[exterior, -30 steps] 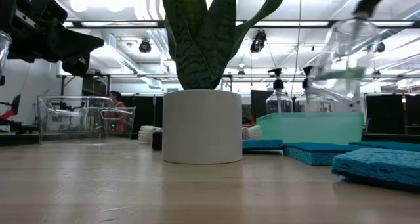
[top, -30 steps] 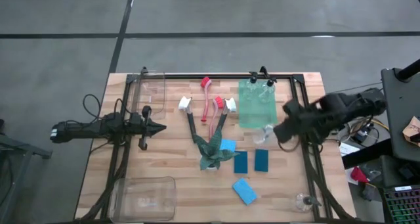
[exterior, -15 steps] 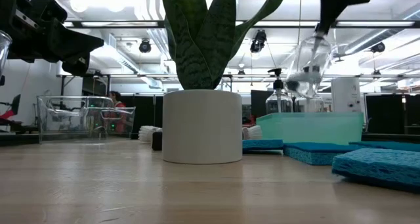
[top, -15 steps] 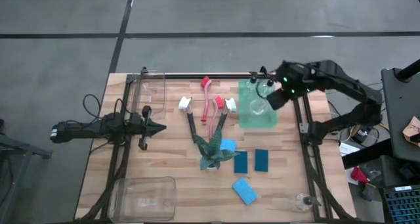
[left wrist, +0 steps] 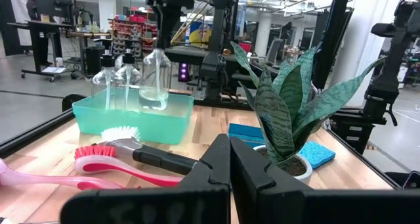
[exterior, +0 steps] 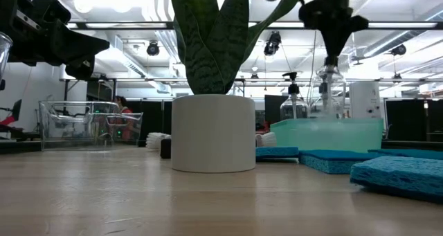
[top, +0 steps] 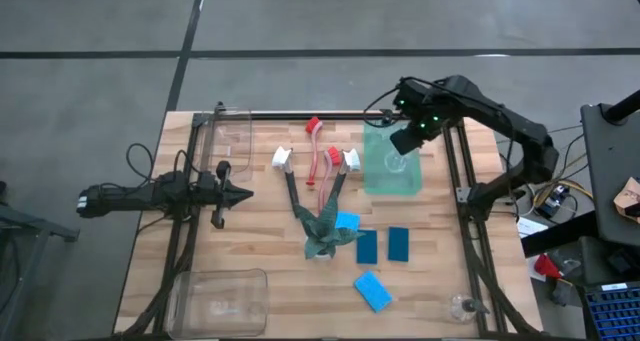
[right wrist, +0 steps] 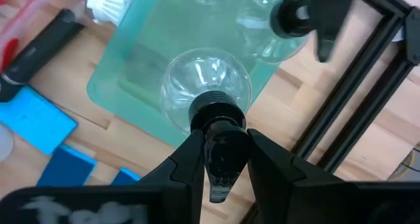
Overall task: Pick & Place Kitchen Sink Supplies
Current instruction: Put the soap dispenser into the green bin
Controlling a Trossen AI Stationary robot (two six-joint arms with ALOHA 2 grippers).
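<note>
My right gripper [top: 408, 141] hangs over the teal bin [top: 372, 186] and is shut on a clear black-capped bottle [right wrist: 207, 79], which also shows in the low view [exterior: 327, 91]. Two more bottles [top: 400, 129] stand at the bin's far end. Dish brushes [top: 320, 161] lie left of the bin. Blue and teal sponges [top: 383, 245] lie flat on the table nearer the front. Another bottle [top: 462, 307] stands at the near right. My left gripper [top: 245, 193] waits shut at the table's left, pointing level. My right gripper pinches the bottle's black cap [right wrist: 216, 112] between its two fingers [right wrist: 190, 159], coming from above and pointing down. The bottle hangs upright below the fingers, its base dipped under the bin's rim [left wrist: 131, 100]. Whether it stands on the bin's floor, I cannot tell.
A green spiky-leafed plant in a white pot [top: 322, 236] stands mid-table. One clear container [top: 232, 131] sits at the far left and another [top: 220, 301] at the near left. A dark frame rail [top: 470, 231] runs along the table's right side.
My right gripper has carried the bottle from just in front of the teal bin toward the far edge and a little left, until it is over the bin. The bottle, tilted and swinging before, now hangs upright with its base lowered into the bin.
</note>
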